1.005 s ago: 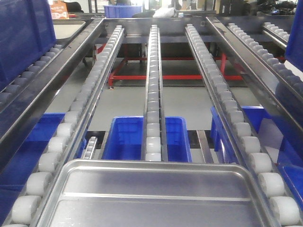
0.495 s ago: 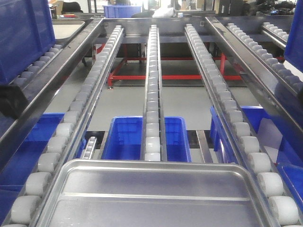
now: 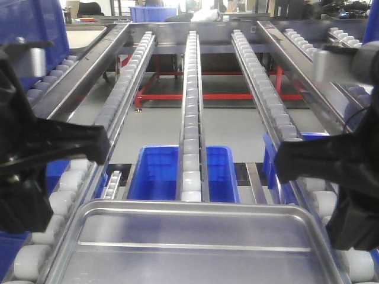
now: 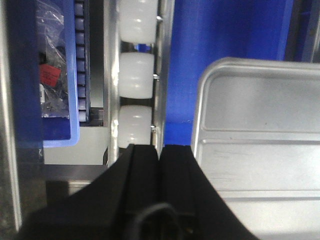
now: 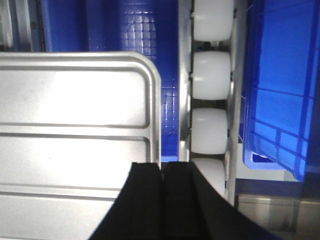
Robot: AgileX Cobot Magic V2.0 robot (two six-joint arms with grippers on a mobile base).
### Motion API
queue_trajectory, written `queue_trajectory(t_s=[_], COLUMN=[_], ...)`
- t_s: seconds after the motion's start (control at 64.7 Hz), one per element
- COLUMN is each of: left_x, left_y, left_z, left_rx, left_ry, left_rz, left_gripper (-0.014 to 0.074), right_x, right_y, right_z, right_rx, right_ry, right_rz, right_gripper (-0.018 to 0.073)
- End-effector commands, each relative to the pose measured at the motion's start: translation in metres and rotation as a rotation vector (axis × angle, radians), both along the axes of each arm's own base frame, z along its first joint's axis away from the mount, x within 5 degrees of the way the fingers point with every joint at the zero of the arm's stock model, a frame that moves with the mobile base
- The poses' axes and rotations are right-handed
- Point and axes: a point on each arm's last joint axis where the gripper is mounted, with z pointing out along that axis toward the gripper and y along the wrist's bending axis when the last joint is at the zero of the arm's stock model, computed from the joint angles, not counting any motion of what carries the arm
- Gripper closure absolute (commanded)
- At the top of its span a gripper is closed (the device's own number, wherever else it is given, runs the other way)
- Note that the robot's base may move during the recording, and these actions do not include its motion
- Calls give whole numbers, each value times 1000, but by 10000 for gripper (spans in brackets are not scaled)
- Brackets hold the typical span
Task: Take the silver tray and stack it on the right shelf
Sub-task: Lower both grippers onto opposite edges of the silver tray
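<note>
Task object: shiny rectangular aluminium silver tray (image 3: 195, 236) with rounded corners and raised floor ridges.
Tray location: bottom centre of the front view, at the near end of the steel roller-lane rack, covering the near end of the centre lane. What bears it underneath is hidden.
Left gripper (image 4: 161, 150): black fingers pressed together on nothing, with the tip over the rail just beside the tray's left rim.
Right gripper (image 5: 162, 167): fingers likewise clenched and empty, with the tip at the tray's right rim beside the white rollers.
Below rack: blue plastic bins (image 3: 160, 171), centre of the front view.
Done: the tray appears to lie flat on the rack, and neither arm grips it.
Remaining: if this lane is the stacking place, probably only withdrawal of the arms. Otherwise the grasp has not begun.
</note>
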Motion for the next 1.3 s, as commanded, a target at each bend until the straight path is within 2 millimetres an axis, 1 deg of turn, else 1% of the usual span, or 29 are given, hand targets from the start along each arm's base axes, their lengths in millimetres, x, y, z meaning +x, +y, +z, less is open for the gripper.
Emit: queue_trajectory(t_s=[0.0,0.325,0.588,0.959,1.283], left_x=[0,1,-10,-8,-6], left_y=[-6,-7,-18,-23,-22], left_z=[14,14,14,0,0], left_rx=[-58,-67,-82,-66,-46], left_ry=[-30,-35,-34,24,4], left_rz=[-22,-24,-81,-47,-63], left_gripper=[689,689,690,690,690], right_x=[5,5,6,6,6], right_y=[5,5,7,7,6], right_z=[13,13,9,9,9], right_rx=[51,46,39,37,36], right_ry=[-59,-55,-46,-45,-44], right_rz=[11,10,11,11,11], right_gripper=[481,481,481,481,480])
